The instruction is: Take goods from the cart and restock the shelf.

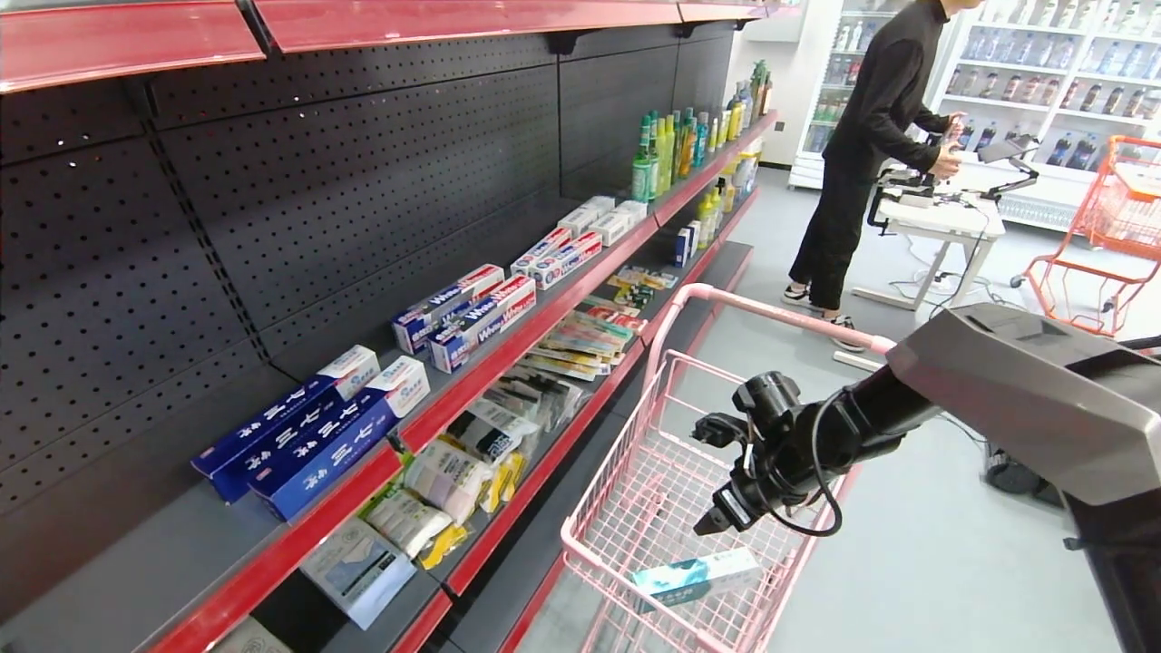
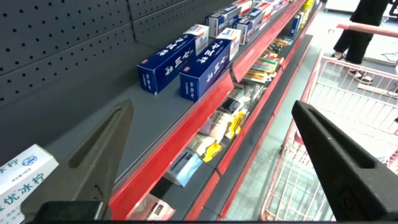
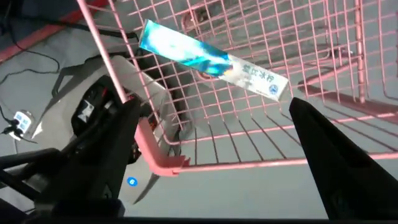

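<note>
Toothpaste box lies in the pink cart beneath the right gripper, spread wide and empty.

The shelf has a black perforated back and red-edged grey boards. At the upper board's near end, dark blue boxes lie by the front edge. Farther along come white, blue and red boxes, then upright green and yellow bottles at the far end. The board below holds flat packets. On the floor beside the shelf stands a pink cart, a teal-white box lying inside.
</note>
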Robot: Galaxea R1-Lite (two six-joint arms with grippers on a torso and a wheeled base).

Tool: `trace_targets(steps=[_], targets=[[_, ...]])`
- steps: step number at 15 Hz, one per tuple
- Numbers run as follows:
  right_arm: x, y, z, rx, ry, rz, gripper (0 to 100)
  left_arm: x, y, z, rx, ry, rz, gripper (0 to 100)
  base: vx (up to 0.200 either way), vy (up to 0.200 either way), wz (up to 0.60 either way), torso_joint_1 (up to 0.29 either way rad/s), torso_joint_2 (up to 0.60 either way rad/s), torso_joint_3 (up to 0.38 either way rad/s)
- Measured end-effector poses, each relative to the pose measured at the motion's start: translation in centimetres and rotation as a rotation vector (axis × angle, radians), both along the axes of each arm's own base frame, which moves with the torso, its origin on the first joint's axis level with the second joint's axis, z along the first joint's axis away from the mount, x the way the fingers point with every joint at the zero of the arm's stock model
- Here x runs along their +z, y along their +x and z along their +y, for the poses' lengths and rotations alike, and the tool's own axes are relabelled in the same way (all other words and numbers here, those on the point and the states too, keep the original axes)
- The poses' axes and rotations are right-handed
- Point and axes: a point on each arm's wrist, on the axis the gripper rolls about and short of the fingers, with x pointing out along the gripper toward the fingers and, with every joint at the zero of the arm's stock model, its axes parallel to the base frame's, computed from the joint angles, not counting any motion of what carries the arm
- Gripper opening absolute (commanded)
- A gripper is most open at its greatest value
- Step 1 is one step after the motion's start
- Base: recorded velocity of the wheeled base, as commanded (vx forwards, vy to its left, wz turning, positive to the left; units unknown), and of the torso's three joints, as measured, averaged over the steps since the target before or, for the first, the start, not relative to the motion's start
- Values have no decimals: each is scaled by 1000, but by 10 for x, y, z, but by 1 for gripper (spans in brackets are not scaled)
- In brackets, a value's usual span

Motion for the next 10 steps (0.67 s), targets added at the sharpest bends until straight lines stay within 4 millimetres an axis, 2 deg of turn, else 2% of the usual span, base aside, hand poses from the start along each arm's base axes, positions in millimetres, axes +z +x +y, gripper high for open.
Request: trace_targets(steps=[3, 6, 10], targets=[[-14, -3, 5, 67, -28, 17, 100, 0, 0, 0, 0, 0, 0, 100, 0, 0, 0, 0, 0, 0], [-23, -8, -3, 49, -72, 42, 100, 0, 0, 0, -1, 0, 0, 100, 0, 0, 0, 0, 0, 0], [-26, -8, -10, 74, -102, 40, 100, 0, 0, 0, 0, 0, 0, 100, 0, 0, 0, -78, 165, 90]])
